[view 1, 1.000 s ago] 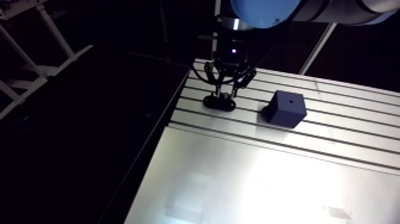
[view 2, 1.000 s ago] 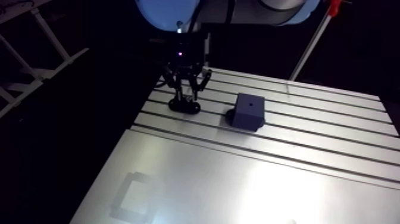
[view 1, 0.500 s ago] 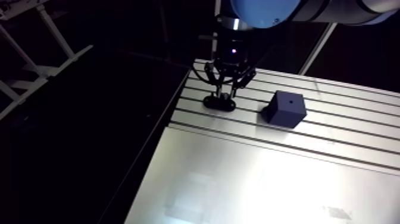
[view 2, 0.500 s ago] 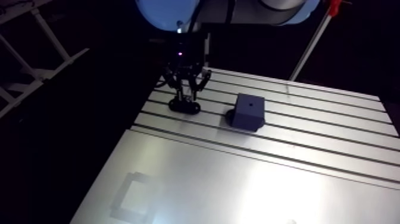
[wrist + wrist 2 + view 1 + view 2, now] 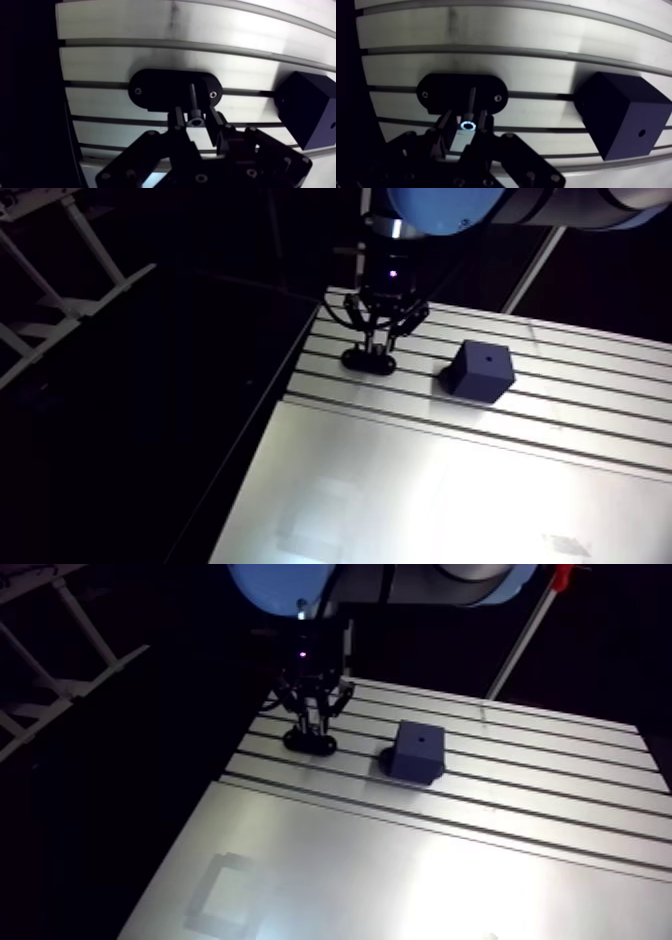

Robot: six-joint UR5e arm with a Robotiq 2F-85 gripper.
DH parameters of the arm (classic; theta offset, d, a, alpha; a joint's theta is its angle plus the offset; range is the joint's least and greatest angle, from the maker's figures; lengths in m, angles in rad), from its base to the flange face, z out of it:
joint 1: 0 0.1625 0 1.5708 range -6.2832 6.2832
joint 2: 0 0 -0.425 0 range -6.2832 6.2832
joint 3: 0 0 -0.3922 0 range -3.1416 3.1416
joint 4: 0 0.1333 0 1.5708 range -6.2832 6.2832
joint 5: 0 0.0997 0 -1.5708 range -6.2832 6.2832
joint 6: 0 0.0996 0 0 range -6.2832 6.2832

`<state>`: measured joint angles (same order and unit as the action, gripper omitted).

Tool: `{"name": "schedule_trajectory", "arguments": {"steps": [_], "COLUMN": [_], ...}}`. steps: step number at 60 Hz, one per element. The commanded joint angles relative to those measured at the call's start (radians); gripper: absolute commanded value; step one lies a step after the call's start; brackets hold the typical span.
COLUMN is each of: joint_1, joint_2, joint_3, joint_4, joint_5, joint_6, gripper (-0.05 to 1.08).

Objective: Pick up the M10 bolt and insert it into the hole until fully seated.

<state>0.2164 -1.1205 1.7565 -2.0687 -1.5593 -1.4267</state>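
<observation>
Close beneath the wrist, the claw (image 5: 195, 113) straddles the head of the M10 bolt (image 5: 467, 125); whether it is clamped on the head or just short of it I cannot tell. The bolt's shank runs down into a black oval holder (image 5: 160, 90) on the slotted bench (image 5: 150, 20). Beside the holder, apart from it, sits a dark block (image 5: 310, 110) with a small hole (image 5: 641, 133).

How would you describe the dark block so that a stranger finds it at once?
Start at the slotted aluminium table. Two dark things sit across its slots: a flat oval plate under the tool, which straddles the M10 bolt, and beside it the dark block. It is the tall cube with one small hole on top.
</observation>
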Motion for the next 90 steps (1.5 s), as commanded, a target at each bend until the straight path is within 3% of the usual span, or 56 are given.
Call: {"name": "schedule_trajectory", "arguments": {"steps": [1,38,70,90], "joint_1": [0.0,0.0,0.001,0.001], "joint_2": [0.0,0.0,-0.008,-0.051], "joint_3": [-0.001,-0.004,-0.034,-0.093], "joint_4": [0.002,0.002,0.014,0.072], "joint_5": [0.0,0.0,-0.001,-0.005], "joint_6": [-0.001,-0.001,-0.002,-0.002], "gripper": [0.68,0.73,0.9,1.0]}}
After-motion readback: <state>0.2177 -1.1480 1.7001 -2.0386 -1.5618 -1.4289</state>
